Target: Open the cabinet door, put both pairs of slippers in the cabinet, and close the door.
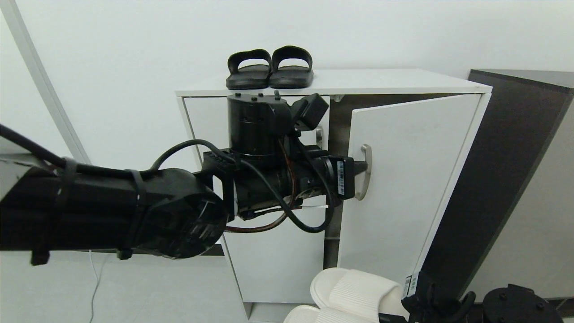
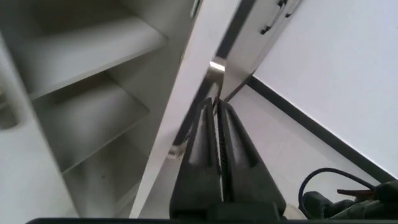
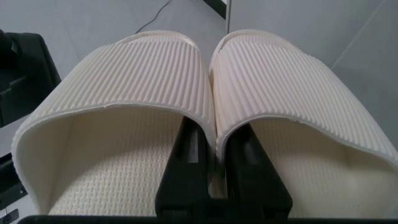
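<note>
Nearest, at 5 o'clock in head view: cream slippers point(image 1: 354, 291), pinched by the inner straps in the right claw point(image 3: 216, 143), going by its wrist cam. Farther, about centre: left claw point(image 1: 358, 169) clamped on the handle point(image 1: 366, 152) of the ajar door point(image 1: 403, 179). Shelves point(image 2: 93, 56) inside, seen from the left wrist. Up at 12, black slippers point(image 1: 269, 67) atop the cabinet point(image 1: 381, 80).

light bright, diffuse | shadows soft, darkest inside cabinet point(image 1: 403, 193) gap

The white cabinet point(image 1: 381, 80) stands on the pale floor point(image 1: 157, 291). On the cabinet's top, toward its left end, a pair of black slippers point(image 1: 269, 69) sits side by side, touching. Left of the cabinet, a thin white cable point(image 1: 95, 282) trails over the floor
</note>
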Controlling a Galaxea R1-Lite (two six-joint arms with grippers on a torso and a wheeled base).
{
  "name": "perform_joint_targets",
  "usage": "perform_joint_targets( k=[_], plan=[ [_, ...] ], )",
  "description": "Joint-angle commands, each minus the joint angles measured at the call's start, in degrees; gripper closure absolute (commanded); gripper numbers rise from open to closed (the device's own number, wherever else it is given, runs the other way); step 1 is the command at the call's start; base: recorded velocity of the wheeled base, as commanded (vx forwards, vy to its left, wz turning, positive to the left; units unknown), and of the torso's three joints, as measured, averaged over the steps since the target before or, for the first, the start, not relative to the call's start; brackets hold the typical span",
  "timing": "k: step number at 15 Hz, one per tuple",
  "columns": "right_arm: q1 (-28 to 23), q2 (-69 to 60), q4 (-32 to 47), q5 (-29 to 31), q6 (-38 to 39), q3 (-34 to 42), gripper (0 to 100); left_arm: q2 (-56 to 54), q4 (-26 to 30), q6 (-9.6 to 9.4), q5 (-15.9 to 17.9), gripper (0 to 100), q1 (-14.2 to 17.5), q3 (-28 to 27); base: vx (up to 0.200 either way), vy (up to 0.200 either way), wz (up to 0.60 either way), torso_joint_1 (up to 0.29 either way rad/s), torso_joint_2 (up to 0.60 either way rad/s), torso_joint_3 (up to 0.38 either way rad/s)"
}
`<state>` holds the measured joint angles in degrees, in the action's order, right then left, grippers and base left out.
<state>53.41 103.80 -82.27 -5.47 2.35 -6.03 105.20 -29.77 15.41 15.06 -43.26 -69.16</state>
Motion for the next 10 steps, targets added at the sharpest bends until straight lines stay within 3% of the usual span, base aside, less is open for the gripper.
perform_joint_targets(
  k=[1, 7, 10],
  plan=[
    [0.38, 0.08, 0.01, 0.02, 0.02, -0.03, 100, -3.87, -0.11, -0.03, -0.55, 100, -0.15, 3.33, 0.0, 0.0, 0.0, 0.0, 0.0, 0.0],
    [0.38, 0.17, 0.01, 0.11, 0.02, -0.21, 100, -12.74, -0.64, -0.03, -0.55, 100, -0.24, 13.26, 0.0, 0.0, 0.0, 0.0, 0.0, 0.0],
    [0.38, 0.26, 0.18, 0.02, 0.02, -0.12, 100, -11.43, -8.81, 2.43, -0.03, 100, 1.16, 16.33, 0.0, 0.0, 0.0, 0.0, 0.0, 0.0]
  ],
)
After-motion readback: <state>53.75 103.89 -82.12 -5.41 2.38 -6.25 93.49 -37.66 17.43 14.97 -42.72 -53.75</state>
